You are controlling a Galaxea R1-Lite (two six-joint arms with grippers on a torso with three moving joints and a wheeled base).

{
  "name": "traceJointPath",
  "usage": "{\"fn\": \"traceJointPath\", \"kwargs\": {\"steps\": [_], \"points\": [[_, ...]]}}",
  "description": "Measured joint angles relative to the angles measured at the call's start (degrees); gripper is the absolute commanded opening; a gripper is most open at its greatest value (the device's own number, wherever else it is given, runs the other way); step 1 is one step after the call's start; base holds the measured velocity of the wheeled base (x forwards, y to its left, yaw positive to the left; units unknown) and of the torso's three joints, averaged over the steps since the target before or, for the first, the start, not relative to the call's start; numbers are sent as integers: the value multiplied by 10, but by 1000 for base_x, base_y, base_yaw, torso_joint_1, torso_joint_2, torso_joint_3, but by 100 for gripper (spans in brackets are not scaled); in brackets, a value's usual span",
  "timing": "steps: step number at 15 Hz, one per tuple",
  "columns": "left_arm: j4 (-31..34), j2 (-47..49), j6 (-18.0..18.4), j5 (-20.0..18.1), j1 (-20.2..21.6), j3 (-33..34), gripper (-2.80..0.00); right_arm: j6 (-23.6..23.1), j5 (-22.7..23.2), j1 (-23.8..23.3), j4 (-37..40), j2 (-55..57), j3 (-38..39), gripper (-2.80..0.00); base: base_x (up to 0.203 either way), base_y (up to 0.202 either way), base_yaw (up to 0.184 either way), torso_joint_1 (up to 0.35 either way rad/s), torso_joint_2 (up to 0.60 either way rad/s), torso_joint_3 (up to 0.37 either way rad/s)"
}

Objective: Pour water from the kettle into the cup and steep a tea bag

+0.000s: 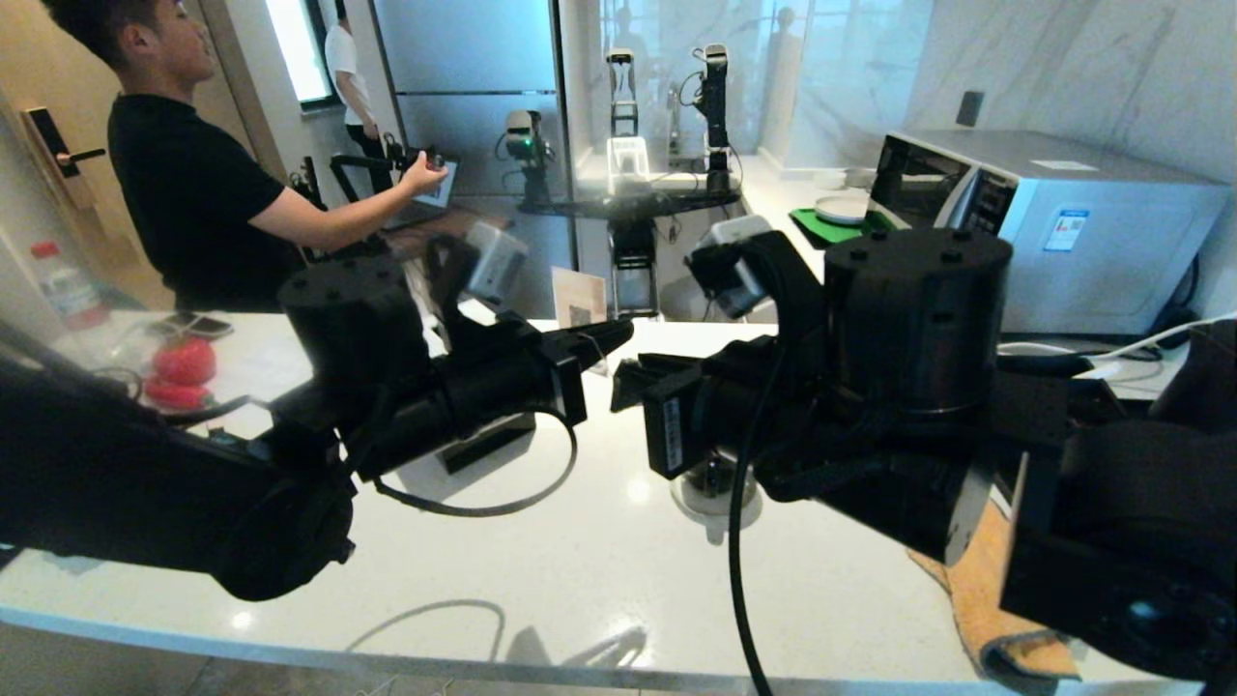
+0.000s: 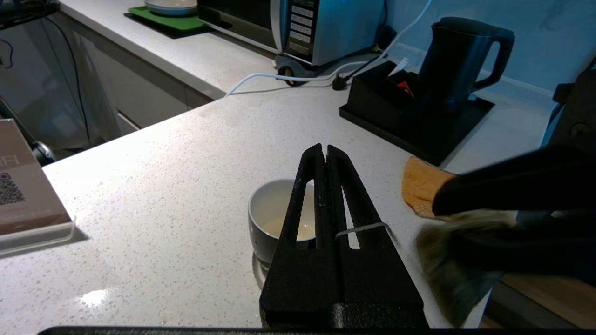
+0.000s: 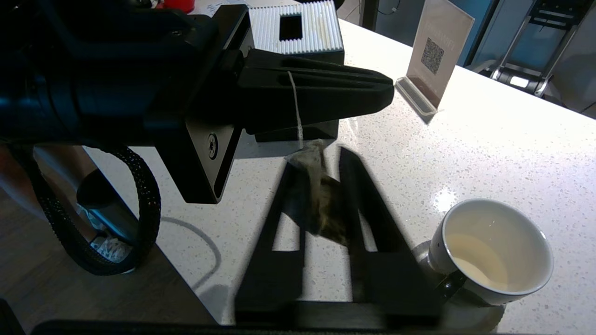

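The cup [image 3: 493,251], white inside with a little pale water [image 3: 475,267] at the bottom, stands on a round coaster on the white counter. My left gripper [image 2: 324,148] hovers to the left of the cup [image 2: 274,209], shut on the thin pale string [image 2: 361,229]. The string [image 3: 294,102] hangs from it down to the tea bag [image 3: 326,204], which dangles beside the cup, above the counter. My right gripper [image 3: 319,160] is open, its fingers standing either side of the tea bag. The black kettle [image 2: 458,60] stands on a black tray [image 2: 419,135] behind. In the head view both grippers meet tip to tip, left [image 1: 618,333] and right [image 1: 628,372].
An orange cloth [image 2: 421,186] lies near the tray. A QR sign stand [image 3: 437,51] and a black box with a white top [image 3: 293,28] stand on the counter. A microwave [image 1: 1063,213] sits back right. A person [image 1: 193,193] stands beyond the counter, left.
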Motion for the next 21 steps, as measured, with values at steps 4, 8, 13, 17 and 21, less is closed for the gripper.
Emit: {"fn": "traceJointPath", "kwargs": {"steps": [4,8,13,17,21], "points": [[0,0,0,0,0,2,-280,-3,-2,0,-8,0,2,0,0,0,0,0,0,0],[0,-1,0,0,0,2,-280,-3,-22,-1,-8,-8,2,0,0,0,0,0,0,0],[0,-5,0,3,0,3,-280,-5,-113,-4,-4,-15,0,0,0,0,0,0,0,0],[0,-14,0,3,0,20,-280,-24,-168,-33,-2,-30,21,0,0,0,0,0,0,0],[0,-23,1,3,0,29,-280,-72,-212,-114,-28,-48,59,0,0,0,0,0,0,0]]}}
